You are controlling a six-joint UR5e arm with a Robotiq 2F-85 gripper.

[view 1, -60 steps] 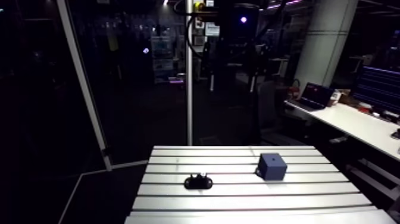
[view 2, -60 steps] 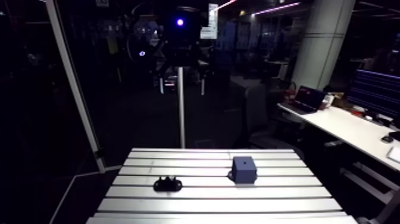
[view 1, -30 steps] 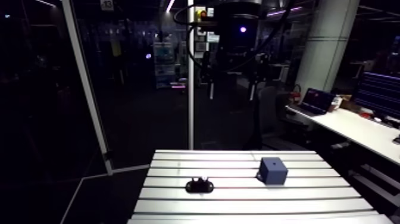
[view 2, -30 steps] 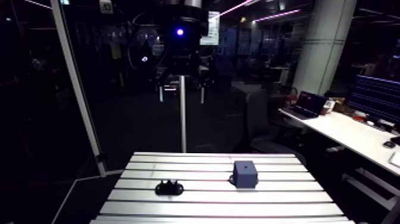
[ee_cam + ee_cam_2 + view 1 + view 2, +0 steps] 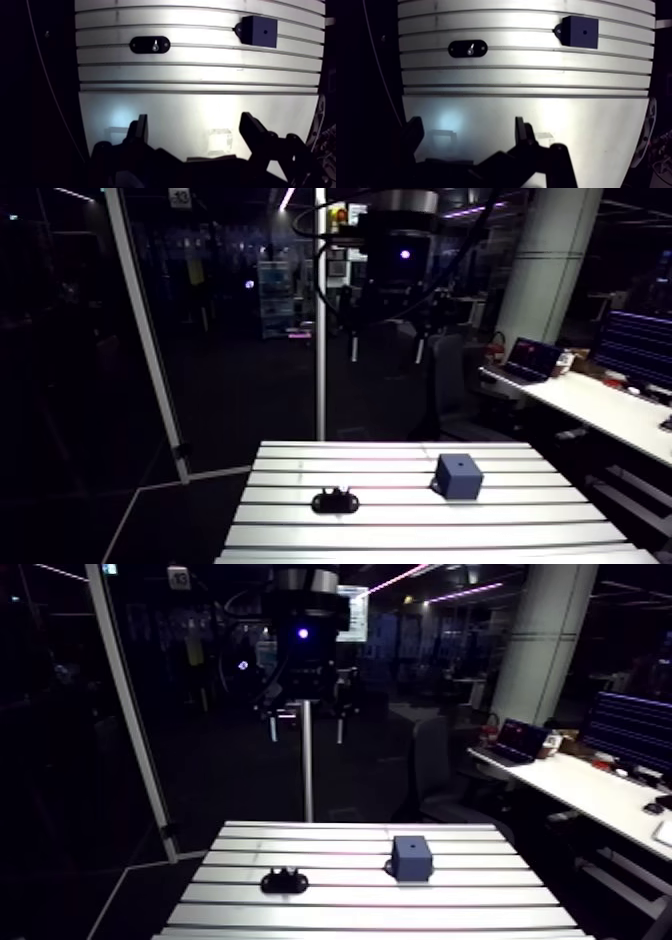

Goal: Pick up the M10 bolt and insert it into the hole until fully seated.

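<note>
Claw agape, empty, above table

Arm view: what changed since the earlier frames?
The whole picture shifted, so the camera moved. The gripper reaches further down into view, open and empty; nothing taken hold of. The bolt in its black holder and the blue block lie unmoved on the table.

Robotics lab, test bench setup.
Slotted aluminium table as the work surface, industrial arm's gripper above it, blue fixture block with a hole, small black holder set out.
</note>
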